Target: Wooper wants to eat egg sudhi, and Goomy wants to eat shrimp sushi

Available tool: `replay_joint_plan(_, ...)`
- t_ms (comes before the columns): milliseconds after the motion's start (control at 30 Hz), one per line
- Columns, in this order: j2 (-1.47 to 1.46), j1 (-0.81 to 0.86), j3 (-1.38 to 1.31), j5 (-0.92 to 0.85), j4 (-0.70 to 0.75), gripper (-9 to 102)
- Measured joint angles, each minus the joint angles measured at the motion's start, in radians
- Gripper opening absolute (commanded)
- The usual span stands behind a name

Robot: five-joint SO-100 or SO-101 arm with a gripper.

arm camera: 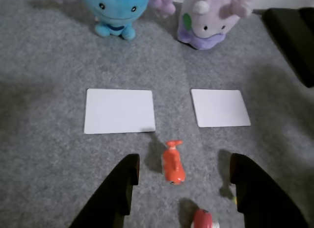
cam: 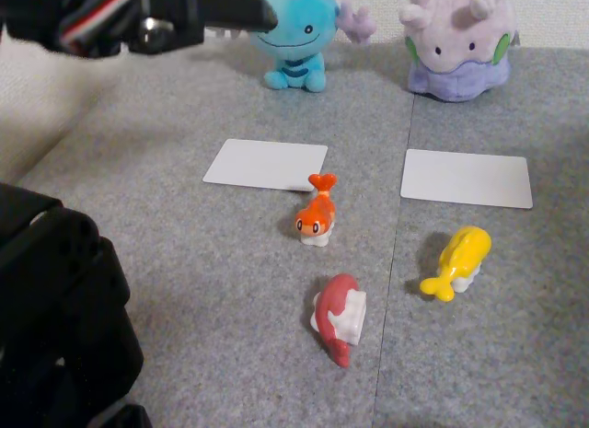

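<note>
fixed view: wooper (cam: 294,37) back left, goomy (cam: 458,43) back right, both on the mat (cam: 184,262). a card (cam: 266,164) lies in front of each plush, second card (cam: 467,178) to the right. shrimp sushi (cam: 316,214) just before the left card's right corner, egg sudhi (cam: 457,260) before the right card, third figure (cam: 339,316) nearest the camera, between them

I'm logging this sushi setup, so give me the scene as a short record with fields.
gripper: open, above the carpet
blue plush: behind left white card
lilac plush: behind right white card
orange figure: on carpet, just off left card's corner
yellow figure: on carpet, in front of right card
red-and-white figure: nearest fixed camera
</note>
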Motion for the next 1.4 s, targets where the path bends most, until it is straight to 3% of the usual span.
replay_joint_plan(200, -0.354, 0.054, -0.207, 0.021, 0.04, 22)
replay_joint_plan(467, -0.775, 0.331, -0.495, -0.011, 0.147, 22)
replay_joint_plan(867, -1.353, 0.563, -0.713, -0.117, 0.147, 22)
replay_joint_plan(1400, -1.598, 0.607, -0.759, -0.123, 0.058, 30)
